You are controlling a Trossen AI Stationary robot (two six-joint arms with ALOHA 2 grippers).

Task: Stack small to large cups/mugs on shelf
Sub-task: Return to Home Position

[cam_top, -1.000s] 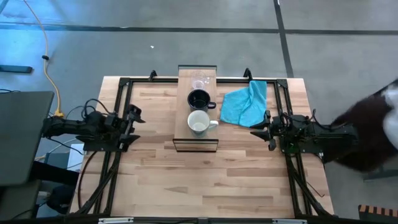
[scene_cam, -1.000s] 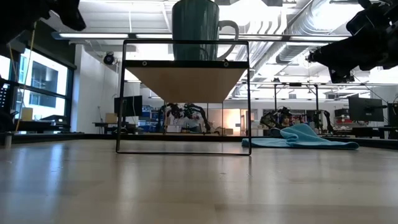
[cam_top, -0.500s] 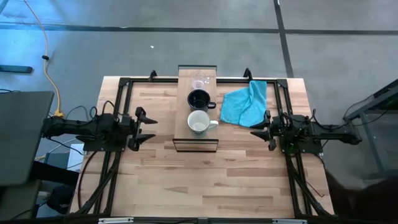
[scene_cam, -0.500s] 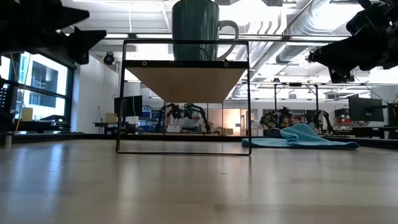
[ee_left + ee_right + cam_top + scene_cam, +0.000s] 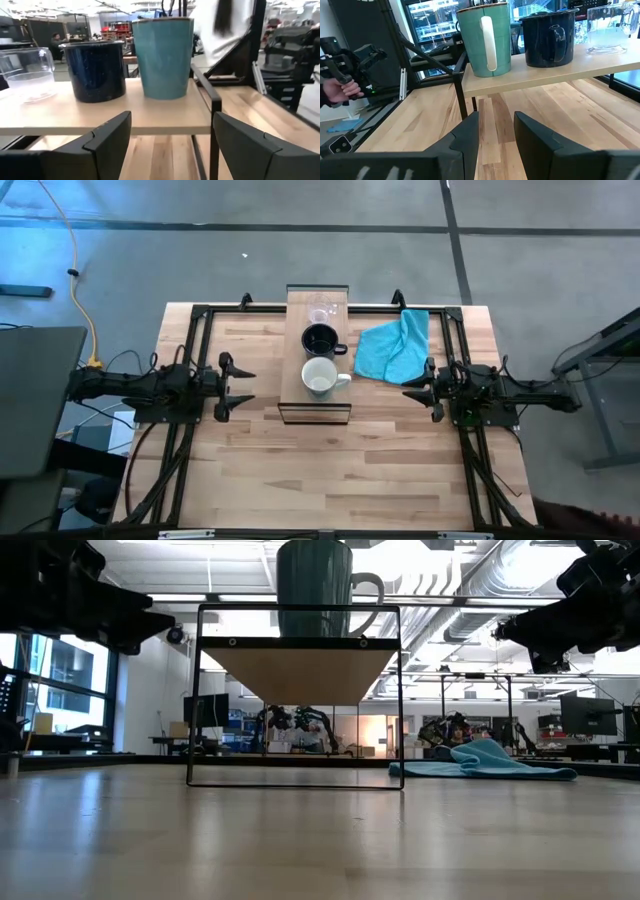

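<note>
The light-wood shelf (image 5: 317, 395) stands mid-table on its dark frame. Three vessels stand on it in a row by their bases. The clear glass cup (image 5: 322, 313) is at the far end, the black mug (image 5: 320, 339) in the middle. The larger mug (image 5: 319, 377), white inside and teal outside (image 5: 162, 55), is at the near end. My left gripper (image 5: 240, 385) hovers open left of the shelf, level with the larger mug (image 5: 172, 120). My right gripper (image 5: 408, 393) hovers right of the shelf, its fingers a narrow gap apart (image 5: 496, 117). Both are empty.
A turquoise cloth (image 5: 393, 345) lies on the table right of the shelf's far half. Dark frame rails (image 5: 190, 360) run along the table's left and right sides. In the right wrist view a person's hand (image 5: 340, 90) shows beyond the table's left side.
My left gripper has gone toward the table's right edge, closer to the shelf's near end. A person seen at the picture's right edge a second ago has moved to its bottom right corner. The cups and my right gripper have kept still.
</note>
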